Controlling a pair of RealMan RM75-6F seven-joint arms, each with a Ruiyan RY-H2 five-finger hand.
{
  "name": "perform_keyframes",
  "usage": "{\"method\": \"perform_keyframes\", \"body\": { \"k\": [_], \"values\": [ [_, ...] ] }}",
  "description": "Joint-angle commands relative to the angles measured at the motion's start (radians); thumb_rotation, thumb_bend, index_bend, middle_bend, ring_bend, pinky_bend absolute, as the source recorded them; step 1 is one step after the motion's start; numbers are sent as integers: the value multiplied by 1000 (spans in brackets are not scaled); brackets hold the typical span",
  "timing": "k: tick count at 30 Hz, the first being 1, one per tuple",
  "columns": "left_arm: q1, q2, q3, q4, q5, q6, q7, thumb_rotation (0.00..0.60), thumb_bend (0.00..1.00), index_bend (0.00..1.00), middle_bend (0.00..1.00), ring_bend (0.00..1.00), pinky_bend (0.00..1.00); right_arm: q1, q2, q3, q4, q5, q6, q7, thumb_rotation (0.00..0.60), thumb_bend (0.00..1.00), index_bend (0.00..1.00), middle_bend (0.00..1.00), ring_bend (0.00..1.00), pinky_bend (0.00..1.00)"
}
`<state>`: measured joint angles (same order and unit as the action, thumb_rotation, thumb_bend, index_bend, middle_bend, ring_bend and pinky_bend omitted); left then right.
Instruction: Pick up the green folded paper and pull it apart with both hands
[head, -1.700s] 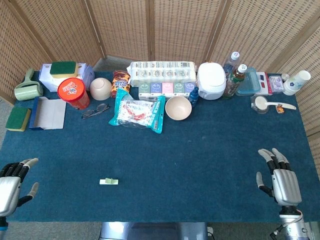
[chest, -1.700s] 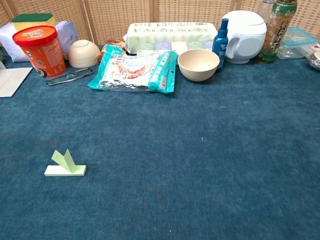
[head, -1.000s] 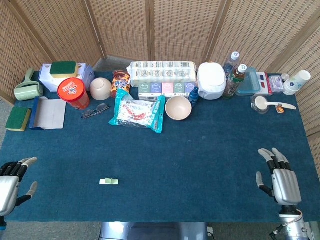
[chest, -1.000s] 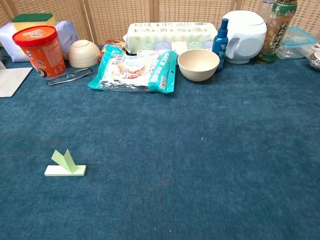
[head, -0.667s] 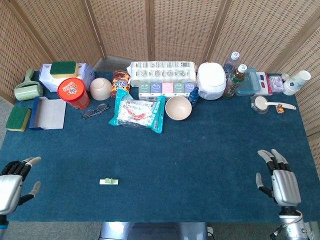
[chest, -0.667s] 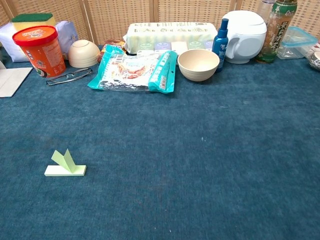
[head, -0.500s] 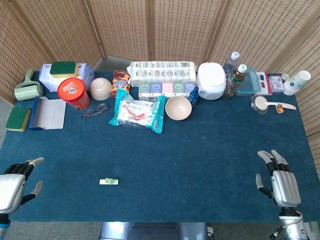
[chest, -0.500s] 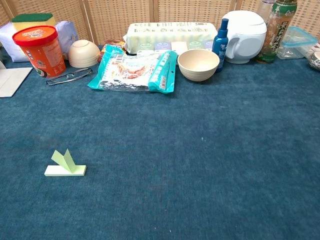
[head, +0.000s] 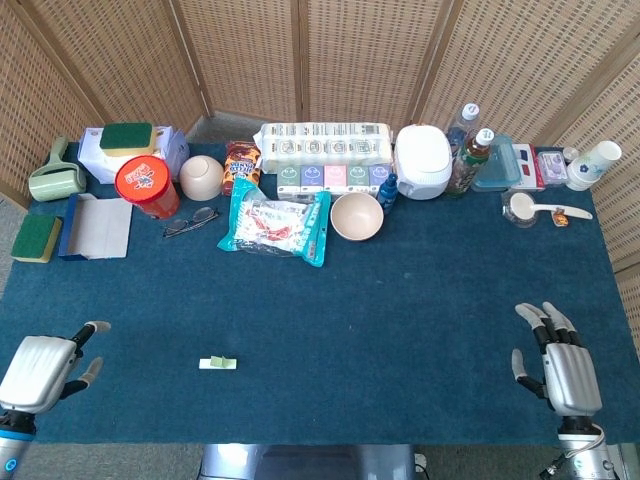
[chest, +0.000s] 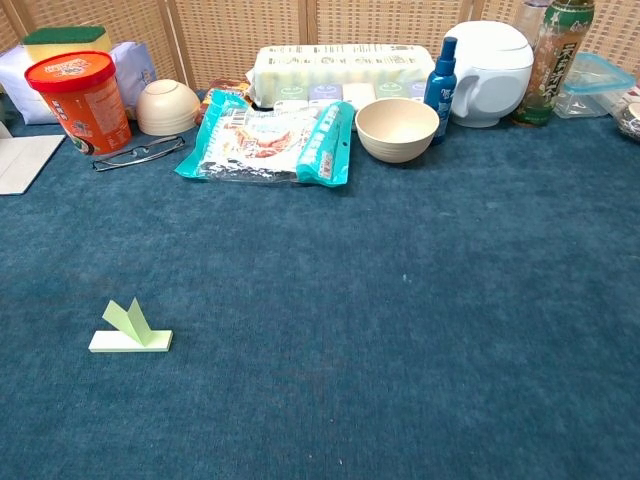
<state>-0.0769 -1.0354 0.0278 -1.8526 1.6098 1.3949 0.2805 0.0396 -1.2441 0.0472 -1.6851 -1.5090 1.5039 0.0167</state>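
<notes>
A: Which hand is closer to the paper?

B: The left hand (head: 40, 362), low at the near left corner of the table (head: 420, 300), back upward, fingers mostly closed and holding nothing. The green paper (head: 219, 363) lies toward the table's middle from it, roughly level with it and near. The right hand (head: 566, 372) is well apart, at the far right edge, palm down, spread and also empty.

A: How does the paper lie?

B: Flat on the cloth, long axis running left to right, with a small flap (chest: 128, 321) sticking up in the chest view. I'd judge the left hand should reach sideways first.
</notes>
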Motion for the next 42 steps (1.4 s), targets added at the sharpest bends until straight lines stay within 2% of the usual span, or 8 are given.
{"method": "perform_keyframes", "body": {
  "k": [1, 9, 17, 25, 42],
  "values": [
    [-17, 8, 7, -5, -8, -35, 18, 600, 335, 321, 1000, 1000, 1000, 1, -1, 1, -1, 0, 0, -1, 600, 531, 152, 202, 61, 114],
    [-35, -31, 4, -16, -42, -69, 63, 600, 333, 399, 1000, 1000, 1000, 2, 0, 2, -3, 6, -6, -4, 600, 531, 152, 202, 61, 114],
    [-62, -88, -9, -11, -61, -94, 68, 600, 274, 458, 1000, 1000, 1000, 6, -5, 5, 3, 13, -15, 0, 600, 531, 152, 202, 61, 114],
    [-97, -151, -19, -30, -120, -144, 166, 600, 274, 460, 1000, 1000, 1000, 4, -5, 7, 10, 22, -16, 10, 600, 531, 151, 202, 61, 114],
    [-169, -259, -11, 4, -176, -236, 225, 600, 274, 447, 1000, 1000, 1000, -4, -2, 4, 15, 26, -14, 21, 600, 531, 147, 202, 61, 114]
  ]
}}
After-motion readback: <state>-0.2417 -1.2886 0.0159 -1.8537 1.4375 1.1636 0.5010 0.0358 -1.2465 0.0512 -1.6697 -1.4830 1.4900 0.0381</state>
